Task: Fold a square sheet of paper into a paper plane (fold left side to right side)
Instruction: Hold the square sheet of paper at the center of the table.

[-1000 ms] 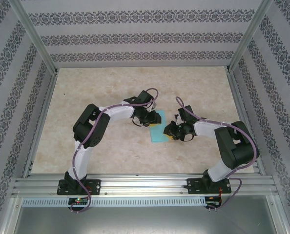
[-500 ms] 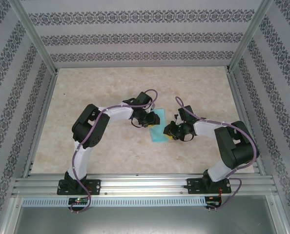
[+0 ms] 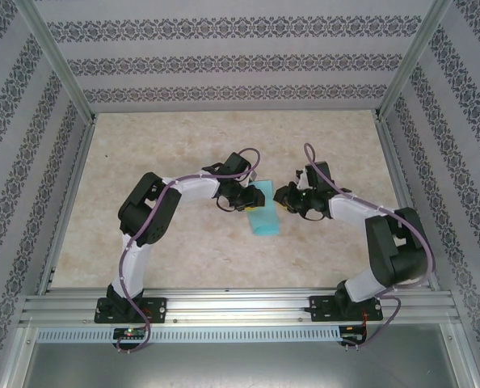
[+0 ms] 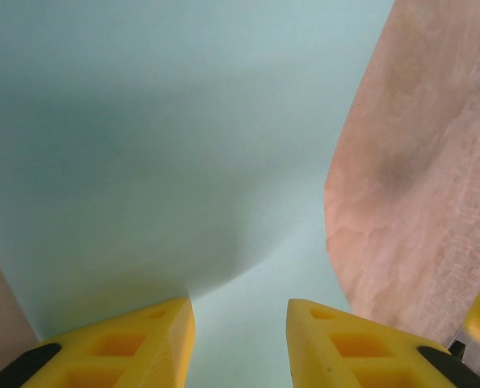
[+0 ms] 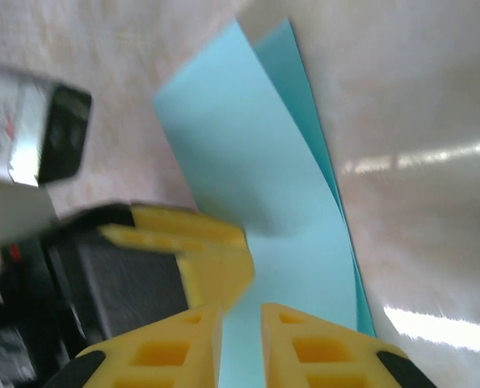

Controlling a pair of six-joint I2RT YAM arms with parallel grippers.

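From above, the sheet of paper lies on the table close to its middle, slightly toward 4 o'clock. It is folded to a narrow band with its long side running from 12 to 6. A second ago the right gripper sat at the band's 3 o'clock edge. It has since swung toward 12 and now stands at the middle of the sheet's 3 o'clock edge. The left gripper has barely shifted and stands at the middle of the 9 o'clock edge. More of the band's near end shows than before.

The left wrist camera adds what the overhead view cannot. The left gripper has its yellow fingers plainly spread, and the pale turquoise sheet passes beneath the gap and bulges in a soft curve. Bare table shows at 3 o'clock.

The right wrist camera shows two layers of the sheet, the upper one lifted off a darker one along its 3 o'clock edge. The right gripper has its fingers drawn close, with only a slim slit and turquoise in it. I cannot tell whether they pinch the paper. One of the left gripper's fingers rests at 9 o'clock of the sheet.
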